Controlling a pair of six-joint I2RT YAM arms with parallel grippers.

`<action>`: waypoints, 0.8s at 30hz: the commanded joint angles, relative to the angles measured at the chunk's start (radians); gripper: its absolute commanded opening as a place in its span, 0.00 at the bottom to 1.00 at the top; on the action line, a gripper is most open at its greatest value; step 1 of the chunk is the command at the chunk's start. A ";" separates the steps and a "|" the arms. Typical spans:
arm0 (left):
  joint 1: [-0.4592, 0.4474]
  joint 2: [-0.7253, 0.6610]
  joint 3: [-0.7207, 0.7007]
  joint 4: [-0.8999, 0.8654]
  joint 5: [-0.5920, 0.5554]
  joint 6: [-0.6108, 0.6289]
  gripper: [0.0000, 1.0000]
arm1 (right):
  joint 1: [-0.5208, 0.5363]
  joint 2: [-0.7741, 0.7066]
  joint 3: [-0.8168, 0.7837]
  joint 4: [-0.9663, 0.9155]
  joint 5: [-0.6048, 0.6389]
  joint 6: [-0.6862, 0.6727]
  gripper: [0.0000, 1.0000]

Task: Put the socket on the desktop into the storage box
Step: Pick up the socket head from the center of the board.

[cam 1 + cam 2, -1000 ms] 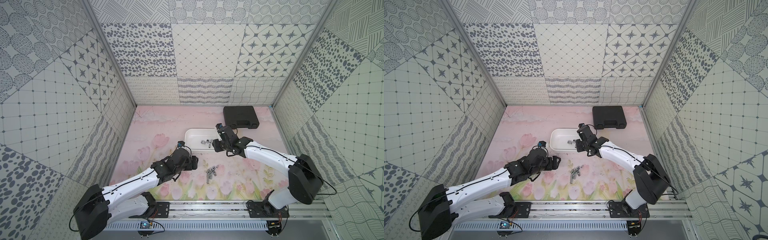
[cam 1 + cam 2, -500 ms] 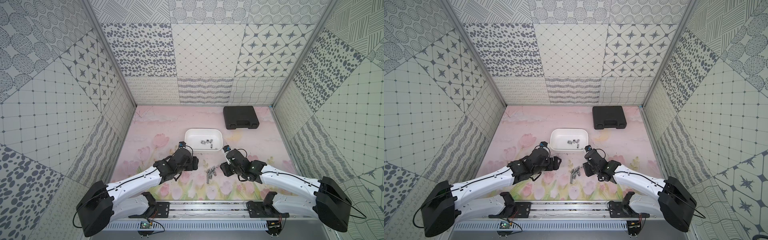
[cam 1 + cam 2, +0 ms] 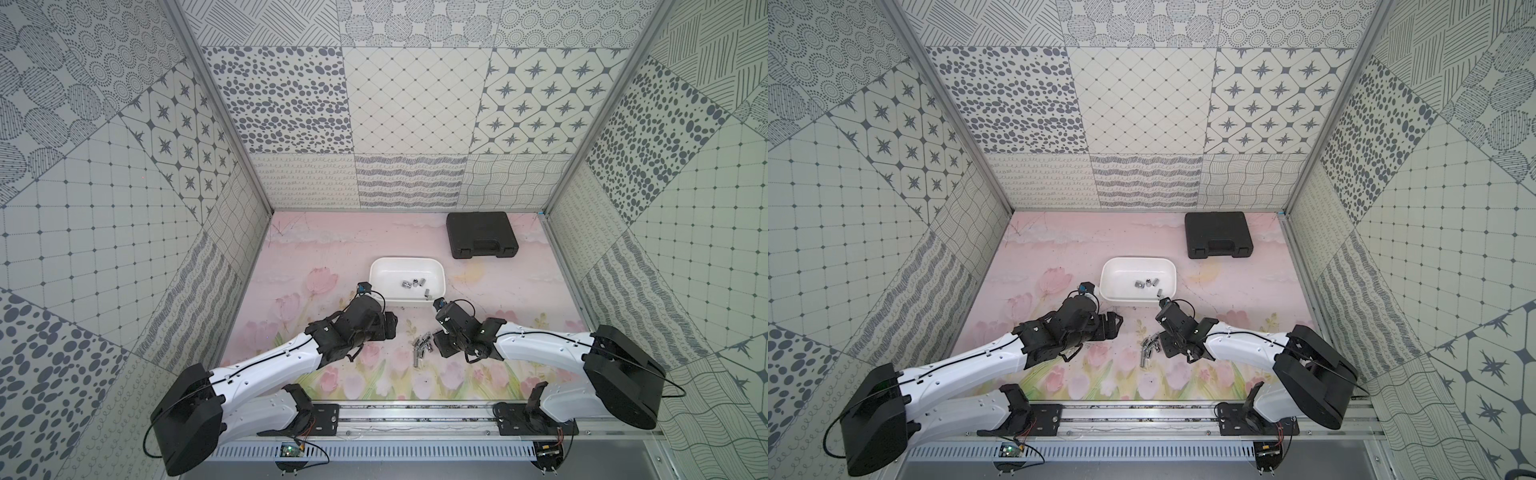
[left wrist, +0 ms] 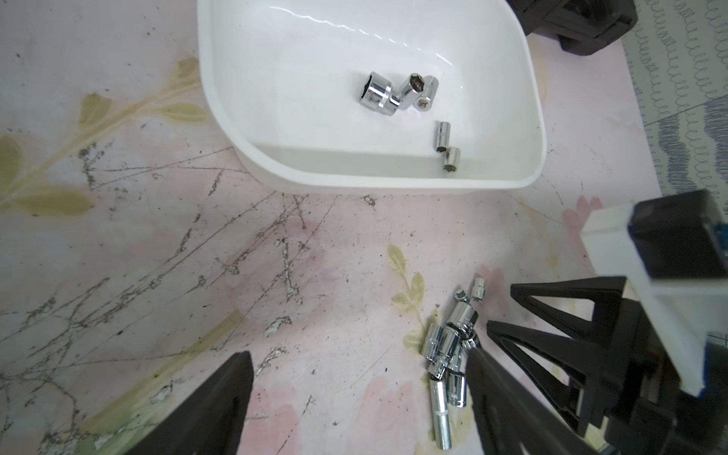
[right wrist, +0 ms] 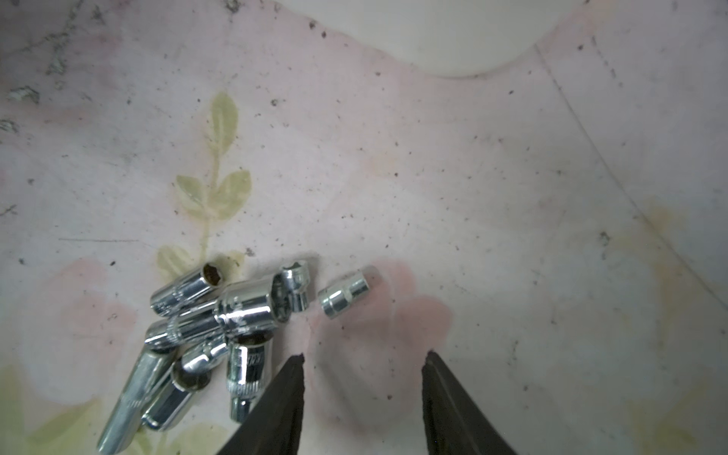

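Fetching of the next piece is judged to be the step in hand. Five small chromed steel sockets (image 4: pixel 375 93) are counted inside the white shallow rectangular plastic storage box (image 3: pixel 407 259). A heap of chromed steel sockets (image 3: pixel 420 348) of mixed lengths is lying on the pink flower-printed counter (image 3: pixel 332 257), near the box's nearer rim and between the two arms. The right hand (image 5: pixel 364 354) is held low beside the heap, its black jaws parted with nothing between them. One short stubby chromed socket (image 5: pixel 346 293), lying just clear of the heap, is found just ahead of that gap. The left hand (image 4: pixel 358 354) is held on the heap's other side, jaws spread wide over bare counter, likewise empty. A black moulded plastic case (image 3: pixel 482 235) is set closed at the far end, well apart, and is not concerned. For the next move, the right hand is judged to need easing forward and down until the lone socket is straddled across its round body, then closing without the heap being nudged.
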 commanded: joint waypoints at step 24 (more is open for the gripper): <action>-0.003 0.005 0.016 -0.016 0.004 0.002 0.89 | -0.008 0.113 0.061 0.039 0.009 -0.003 0.29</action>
